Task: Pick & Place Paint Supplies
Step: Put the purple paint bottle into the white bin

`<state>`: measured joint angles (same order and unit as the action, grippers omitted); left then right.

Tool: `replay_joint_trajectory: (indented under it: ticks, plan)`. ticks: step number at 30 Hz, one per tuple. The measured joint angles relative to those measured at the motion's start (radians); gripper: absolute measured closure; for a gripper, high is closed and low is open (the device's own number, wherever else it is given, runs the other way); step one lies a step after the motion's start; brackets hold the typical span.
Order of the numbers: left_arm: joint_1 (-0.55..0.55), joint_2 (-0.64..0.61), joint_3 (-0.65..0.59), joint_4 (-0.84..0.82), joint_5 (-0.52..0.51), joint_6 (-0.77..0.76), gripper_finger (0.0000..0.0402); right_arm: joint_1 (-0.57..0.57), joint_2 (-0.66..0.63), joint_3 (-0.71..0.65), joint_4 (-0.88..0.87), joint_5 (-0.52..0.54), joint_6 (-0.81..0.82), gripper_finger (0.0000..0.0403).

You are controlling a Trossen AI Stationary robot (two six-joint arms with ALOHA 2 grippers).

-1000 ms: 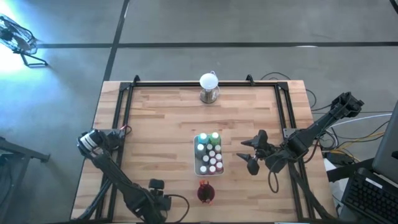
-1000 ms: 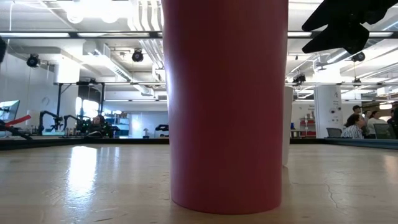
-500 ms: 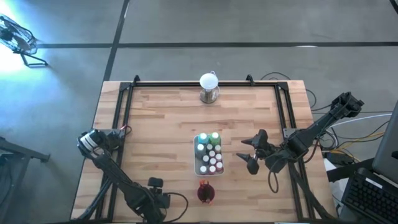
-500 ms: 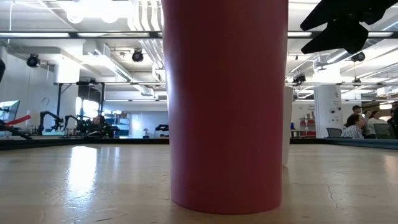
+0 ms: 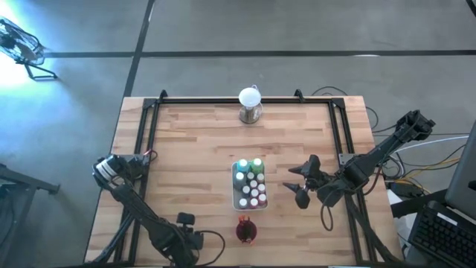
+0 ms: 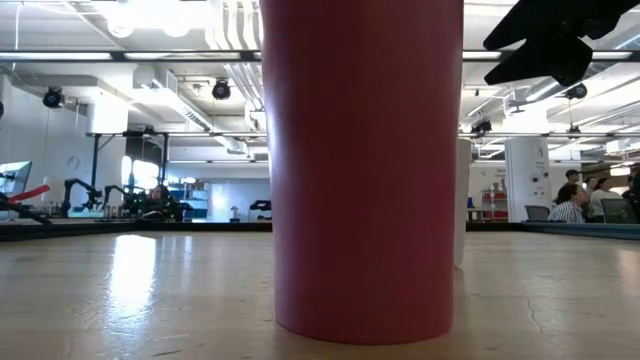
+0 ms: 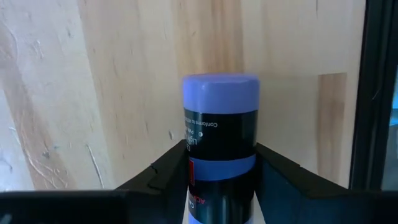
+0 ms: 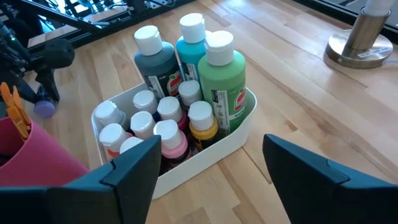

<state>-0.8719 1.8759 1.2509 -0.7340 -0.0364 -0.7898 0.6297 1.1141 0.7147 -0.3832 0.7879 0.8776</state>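
A purple paint bottle (image 7: 220,124) with a dark label lies on its side on the wood near the table's front left. My left gripper (image 7: 221,171) points down over it and is shut on it; in the right wrist view the gripper (image 8: 43,74) stands above the bottle's purple end (image 8: 43,109). Several white-capped paint bottles (image 8: 186,81) stand in the white tray (image 5: 251,186). My right gripper (image 5: 299,186) hovers open just right of the tray. Orange brush handles (image 8: 15,106) stick out of the red cup (image 5: 245,231). My left gripper pinches the purple bottle's dark-labelled body (image 7: 205,168) between its two fingers, one on each long side. The fingers come from above, pointing down, and lie across the bottle. Whether the bottle still rests on the table, I cannot tell.
A white globe on a metal base (image 5: 250,104) stands at the far edge's middle. The red cup (image 6: 360,170) fills the low view, with the tray's wall (image 6: 462,200) behind it. Black frame rails (image 5: 149,149) run along the table's left and right sides.
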Motion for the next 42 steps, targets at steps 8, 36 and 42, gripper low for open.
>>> replay_joint_trajectory:
  ticks: [8,36,42]
  plan:
    - [0.000,0.000,0.040,-0.030,0.003,0.007,0.0244,0.000,0.000,0.000,0.000,0.000,0.000,0.0153]
    - [0.000,0.000,0.050,-0.048,0.017,0.013,0.0244,0.000,0.000,0.000,0.000,-0.002,0.000,0.0123]
    - [0.000,0.000,0.050,-0.049,0.021,0.015,0.0244,0.000,0.000,0.000,-0.001,-0.002,0.000,0.0113]
